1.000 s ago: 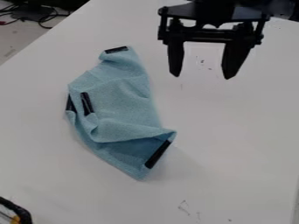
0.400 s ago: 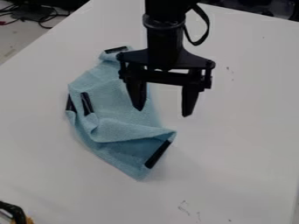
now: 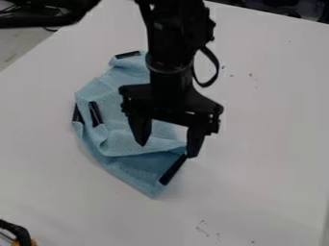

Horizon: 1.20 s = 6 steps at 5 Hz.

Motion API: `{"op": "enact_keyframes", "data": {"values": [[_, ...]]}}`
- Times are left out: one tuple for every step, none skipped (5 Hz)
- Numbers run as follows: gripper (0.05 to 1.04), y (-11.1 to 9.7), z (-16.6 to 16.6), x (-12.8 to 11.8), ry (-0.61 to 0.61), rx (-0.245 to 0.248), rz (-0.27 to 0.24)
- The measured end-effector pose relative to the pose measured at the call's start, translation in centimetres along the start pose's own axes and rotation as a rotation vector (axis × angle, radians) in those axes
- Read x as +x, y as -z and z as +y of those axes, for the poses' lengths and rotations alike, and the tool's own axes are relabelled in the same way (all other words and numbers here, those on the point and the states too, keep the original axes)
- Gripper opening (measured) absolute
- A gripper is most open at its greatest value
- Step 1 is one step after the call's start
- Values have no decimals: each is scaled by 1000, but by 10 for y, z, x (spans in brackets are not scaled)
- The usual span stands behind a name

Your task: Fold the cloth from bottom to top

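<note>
Bearing blue cloth (image 3: 143, 169): white table (image 3: 270, 173), grey floor (image 3: 18, 44) beyond.

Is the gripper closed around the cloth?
No, the gripper is open, its fingertips spread apart over the lower part of the blue cloth.

From my end, I'm watching the black, jointed robot arm (image 3: 170, 48) coming in from the top edge, with another dark length of it lying across the upper left corner. A thin black cable (image 3: 213, 79) is looping out beside the rounded wrist (image 3: 168, 65). Below that, the black two-finger gripper (image 3: 167, 150) is hanging near the middle of my view, tilting slightly. Its tapered fingers (image 3: 139, 129) are standing well apart and pointing downward, the right-hand tip in view sitting lower than the other.
</note>
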<state>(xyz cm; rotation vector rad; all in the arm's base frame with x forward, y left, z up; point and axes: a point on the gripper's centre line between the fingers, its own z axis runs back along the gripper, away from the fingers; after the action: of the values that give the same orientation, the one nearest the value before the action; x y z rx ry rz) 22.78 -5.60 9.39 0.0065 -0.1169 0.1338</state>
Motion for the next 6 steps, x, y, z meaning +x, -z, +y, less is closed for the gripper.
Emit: {"op": "enact_keyframes", "data": {"values": [[999,16,2,7,20,36,-26],[999,34,1,1,16,5,-14],[999,48,3,1,10,-24,-24],[999,62,1,5,58,-23,-26],[999,69,-4,10,102,8,-48],[946,70,-5,13,109,2,-71]]}}
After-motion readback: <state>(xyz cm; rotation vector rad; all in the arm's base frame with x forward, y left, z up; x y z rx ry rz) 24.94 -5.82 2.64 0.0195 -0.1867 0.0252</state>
